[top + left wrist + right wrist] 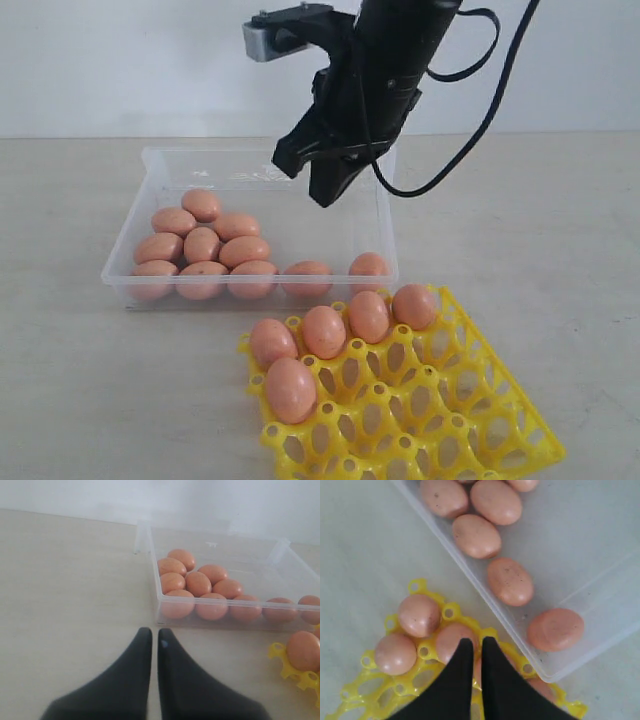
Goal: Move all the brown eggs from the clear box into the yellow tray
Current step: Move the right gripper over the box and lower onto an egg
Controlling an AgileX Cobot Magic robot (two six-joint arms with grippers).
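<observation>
Eggs [201,243] lie in two lots on the table [80,380]: eleven in the box [300,225] and five in the tray [450,400].

The right gripper [473,641] hangs in the air above them. Its fingers are pressed together with only a thin slit between the tips, and nothing is in it. In its wrist view the tray's corner and the box's nearest wall sit below the tips. The fingers cover parts of three tray eggs and some cups, so that corner cannot be read in full there. In the exterior view the gripper overlaps the box's far wall, but how high it hangs cannot be told. Its arm [390,60] is cut off by the top of that picture.

The box eggs bunch toward the end away from the right gripper, with a row running along the wall next to the tray. Most of that row shows plainly from above in the right wrist view. Four tray eggs fill the row of cups beside the box, and the fifth sits one row farther out, next to the end one. The tray's outer edge runs out of the exterior picture.

The left gripper [154,631] does not show in the exterior view. In its wrist view the fingers stand closed to a narrow slit and hold nothing. They do not touch the table. The box lies ahead of it, apart from the tips. Of the tray only a yellow corner with one egg shows, cut off at the frame.
</observation>
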